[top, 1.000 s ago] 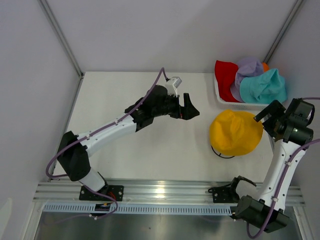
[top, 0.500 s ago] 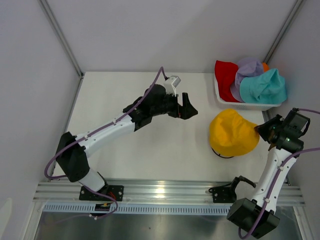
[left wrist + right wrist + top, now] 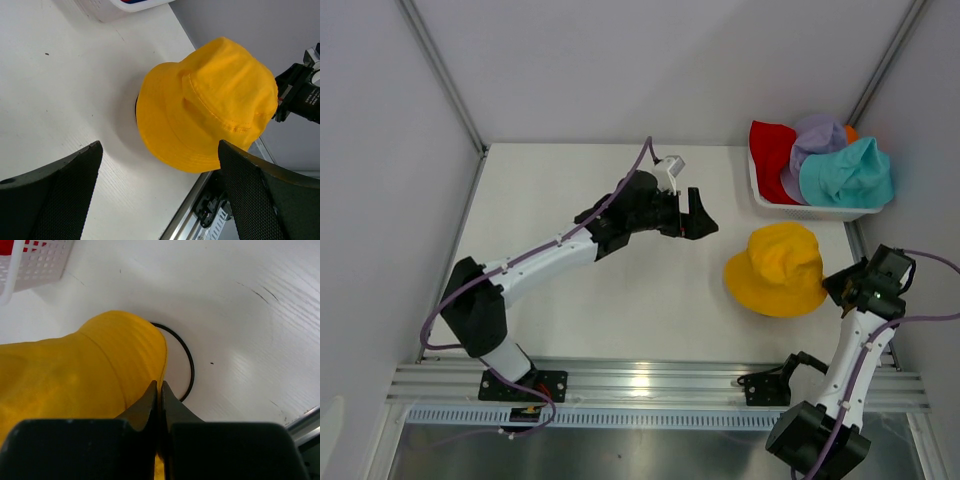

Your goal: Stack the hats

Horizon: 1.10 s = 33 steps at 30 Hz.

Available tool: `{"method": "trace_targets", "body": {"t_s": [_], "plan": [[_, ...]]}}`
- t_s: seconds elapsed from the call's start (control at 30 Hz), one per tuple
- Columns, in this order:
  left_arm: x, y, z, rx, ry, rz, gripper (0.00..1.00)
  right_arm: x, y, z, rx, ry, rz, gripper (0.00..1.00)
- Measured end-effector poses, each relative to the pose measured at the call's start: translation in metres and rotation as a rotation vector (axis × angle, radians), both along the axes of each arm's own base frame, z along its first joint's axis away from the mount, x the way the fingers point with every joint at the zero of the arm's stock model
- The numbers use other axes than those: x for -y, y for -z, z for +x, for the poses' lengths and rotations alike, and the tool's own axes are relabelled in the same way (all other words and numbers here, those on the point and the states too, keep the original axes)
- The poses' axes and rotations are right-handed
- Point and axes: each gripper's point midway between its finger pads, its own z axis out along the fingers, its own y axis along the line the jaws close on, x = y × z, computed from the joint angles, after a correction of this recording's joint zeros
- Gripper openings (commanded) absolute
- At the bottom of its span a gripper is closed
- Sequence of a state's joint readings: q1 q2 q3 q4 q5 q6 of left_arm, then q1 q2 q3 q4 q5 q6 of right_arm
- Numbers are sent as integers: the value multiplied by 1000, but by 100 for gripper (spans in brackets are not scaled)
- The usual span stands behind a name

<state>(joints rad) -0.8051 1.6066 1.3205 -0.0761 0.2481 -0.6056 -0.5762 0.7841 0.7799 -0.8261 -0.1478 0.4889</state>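
A yellow hat (image 3: 778, 270) sits over a black wire stand (image 3: 188, 365) on the right side of the white table. My right gripper (image 3: 843, 286) is at its right edge, shut on the yellow brim (image 3: 161, 371), which is pinched between the fingertips. Red (image 3: 772, 155), lavender (image 3: 816, 140), teal (image 3: 847, 172) and orange (image 3: 850, 130) hats lie heaped in the basket. My left gripper (image 3: 706, 218) hovers open over the middle of the table, left of the yellow hat (image 3: 210, 107), holding nothing.
The white mesh basket (image 3: 758, 196) stands at the back right corner, close behind the yellow hat. An aluminium rail (image 3: 650, 380) runs along the near table edge. Grey walls close in the left, back and right sides.
My right gripper has shut on the yellow hat's brim and dropped nearer the table edge. The hat has tipped and shifted left. The left arm has hardly moved.
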Motion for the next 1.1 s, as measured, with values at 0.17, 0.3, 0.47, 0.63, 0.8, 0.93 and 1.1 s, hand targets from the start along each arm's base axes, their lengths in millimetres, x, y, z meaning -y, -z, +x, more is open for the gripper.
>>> {"method": "trace_targets", "body": {"t_s": [0.17, 0.3, 0.47, 0.63, 0.8, 0.93, 1.1], "plan": [[0, 2, 0, -2, 0, 2, 99, 2, 18, 2, -4, 56, 39, 10], [0, 2, 1, -3, -1, 2, 99, -5, 30, -3, 3, 63, 58, 22], [2, 6, 1, -33, -11, -2, 99, -4, 19, 3, 34, 43, 45, 68], [0, 18, -5, -174, -68, -14, 99, 1, -42, 16, 114, 18, -10, 93], [-3, 40, -19, -369, -138, -78, 100, 8, -124, 17, 270, 44, -130, 100], [-2, 53, -27, -454, -170, -104, 99, 6, -151, 14, 337, 44, -166, 97], [3, 53, -31, -469, -160, -160, 98, -8, -137, 33, 360, -35, -68, 94]]}}
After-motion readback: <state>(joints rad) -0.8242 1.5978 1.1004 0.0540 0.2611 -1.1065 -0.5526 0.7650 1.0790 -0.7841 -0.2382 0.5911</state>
